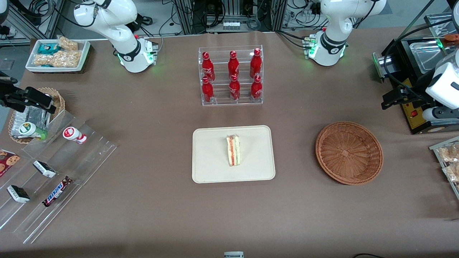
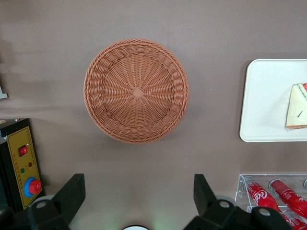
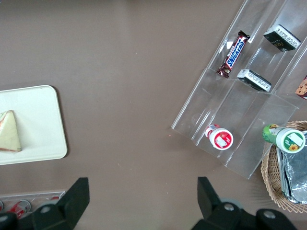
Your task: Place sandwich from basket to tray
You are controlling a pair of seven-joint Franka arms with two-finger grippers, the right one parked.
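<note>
The sandwich [image 1: 233, 150], a cream wedge with a red-orange stripe, lies on the cream tray [image 1: 211, 168] at the table's middle. It also shows in the left wrist view as sandwich [image 2: 297, 106] on tray [image 2: 264, 100], and in the right wrist view as sandwich [image 3: 9, 132] on tray [image 3: 43, 124]. The round reddish-brown basket [image 1: 349, 152] sits beside the tray toward the working arm's end, with nothing in it [image 2: 136, 91]. My gripper [image 1: 389, 99] hangs high above the table, farther from the front camera than the basket. It is open [image 2: 137, 191] with nothing between its fingers.
A clear rack of red bottles [image 1: 231, 75] stands farther from the front camera than the tray. A black box with a yellow panel [image 1: 412, 114] sits close to my gripper. Snack packs [image 1: 448, 161] lie at the working arm's end. A clear stepped shelf [image 1: 53, 172] stands toward the parked arm's end.
</note>
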